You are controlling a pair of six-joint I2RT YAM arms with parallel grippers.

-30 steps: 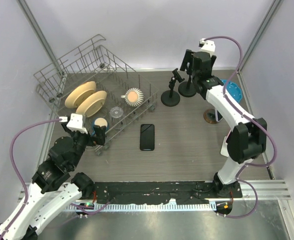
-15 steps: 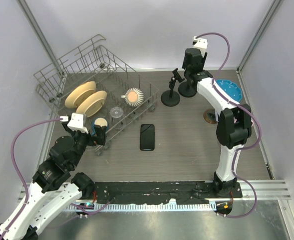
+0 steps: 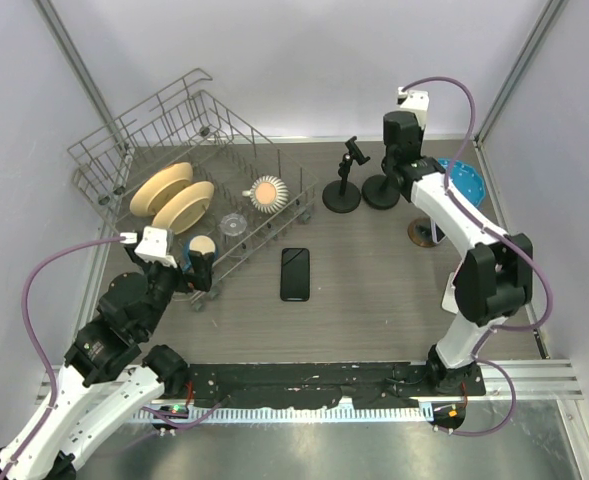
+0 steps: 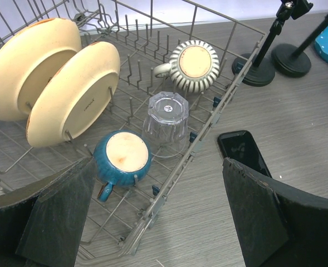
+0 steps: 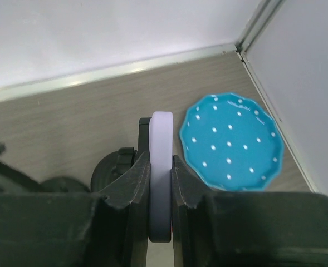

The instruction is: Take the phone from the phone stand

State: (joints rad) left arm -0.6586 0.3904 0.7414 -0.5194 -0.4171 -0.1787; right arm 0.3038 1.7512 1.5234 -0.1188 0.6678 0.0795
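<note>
- Right wrist view tells most of it. The right gripper [image 5: 159,158] has its jaws squeezed onto a thin pale slab seen edge-on. I'm fairly sure that's the phone [image 5: 161,128] in a light case, but the edge is all you get.
- It's pinched across its flat faces and held upright, which I'd guess is so it can slide straight up out of the cradle. The phone stand [image 5: 105,173] is the dark round base at lower left of that frame, just below the fingers.
- In the top external view that gripper sits upper right, with a spare stand [image 3: 341,195] just to the left.
- The left gripper [image 4: 158,164] has its jaws wide apart with nothing in them. It hangs over the dish rack [image 4: 237,75], and I'd say it's just parked out of the way.
- A black handset [image 3: 294,273] lies flat mid-frame, well apart from both stands.
- No readable writing anywhere. The cream plate [image 4: 74,100] has a tiny mark that's too small to make out.
</note>
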